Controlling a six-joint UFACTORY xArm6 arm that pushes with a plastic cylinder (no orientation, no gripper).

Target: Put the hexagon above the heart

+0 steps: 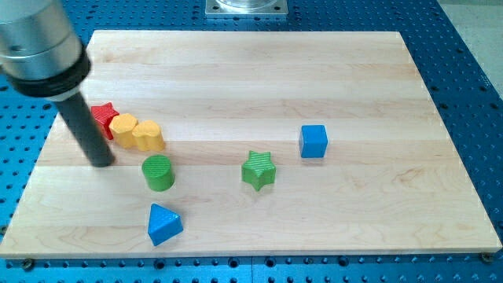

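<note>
The yellow hexagon (123,127) lies at the board's left, touching the yellow heart (148,135) on its right. A red star (104,118) sits against the hexagon's left side, partly hidden by the rod. My tip (100,159) rests on the board just below and left of the hexagon, left of the green cylinder (159,172).
A green star (258,170) lies near the board's middle and a blue cube (313,141) to its right. A blue triangle (163,225) sits near the bottom edge. The wooden board (259,71) lies on a blue perforated table, with a metal mount (247,7) at the top.
</note>
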